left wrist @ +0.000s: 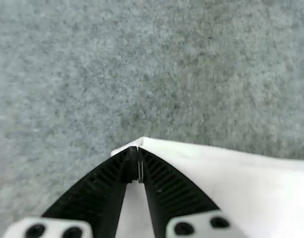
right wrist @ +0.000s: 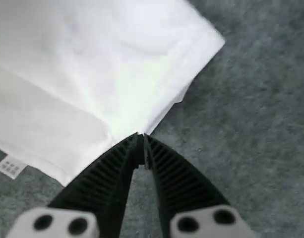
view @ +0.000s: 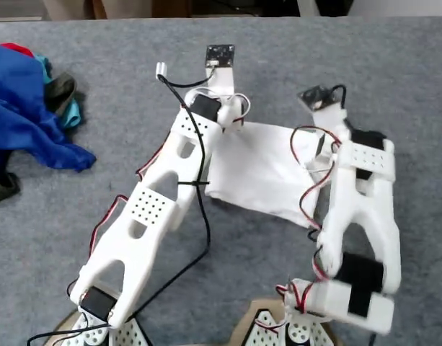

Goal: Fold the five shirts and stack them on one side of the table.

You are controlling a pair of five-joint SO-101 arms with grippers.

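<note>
While the heap of coloured shirts [view: 26, 108], mostly blue, sits bunched at the far left edge of the grey bench [view: 394, 58], I see the left pincer [left wrist: 137, 166] pinched shut on the far left corner of the white shirt [view: 260, 173]. That shirt lies flat near the middle, between the two arms. Further right, the right pincer [right wrist: 141, 146] is nipped closed on its right-hand edge, with cloth caught at the tips.

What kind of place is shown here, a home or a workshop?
Probably a robot lab bench: two arms at a grey felt table, left gripper and right gripper shut on a white shirt, coloured shirts heaped aside.
</note>
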